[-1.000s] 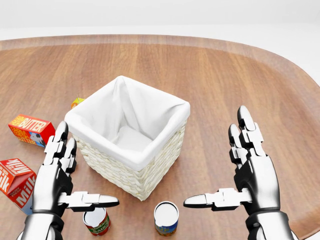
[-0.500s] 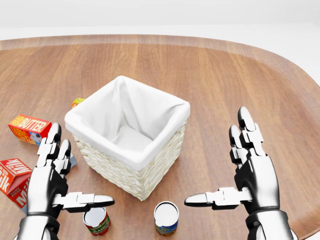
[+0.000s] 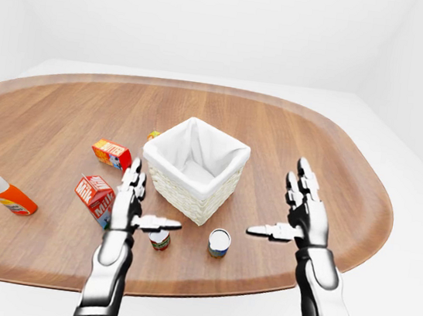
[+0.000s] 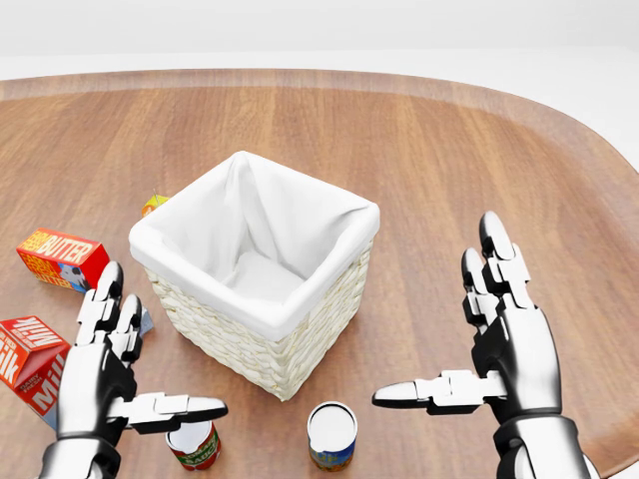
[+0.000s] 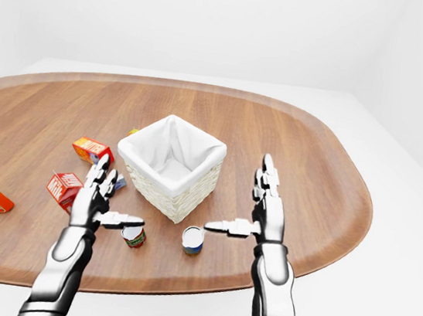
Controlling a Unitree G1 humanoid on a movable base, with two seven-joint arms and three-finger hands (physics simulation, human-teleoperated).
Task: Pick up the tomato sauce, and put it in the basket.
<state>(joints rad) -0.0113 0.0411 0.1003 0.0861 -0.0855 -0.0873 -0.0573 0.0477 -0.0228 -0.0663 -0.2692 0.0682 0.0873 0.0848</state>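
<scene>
Table (image 4: pixel 419 130) is smooth wood with a soft sheen, grain running front to back. Basket (image 4: pixel 300 344) is rough pale wicker lined with matt white cloth. Both hands, left (image 4: pixel 100 374) and right (image 4: pixel 514 344), are white and plastic-like with black joints. The cans (image 4: pixel 332 436) look like shiny metal with printed labels, I think. Milk (image 4: pixel 30 364) and butter (image 4: pixel 62 257) boxes look like printed card.

Left hand (image 4: pixel 118 374) and right hand (image 4: pixel 489 344) both raised, fingers spread, empty.
</scene>
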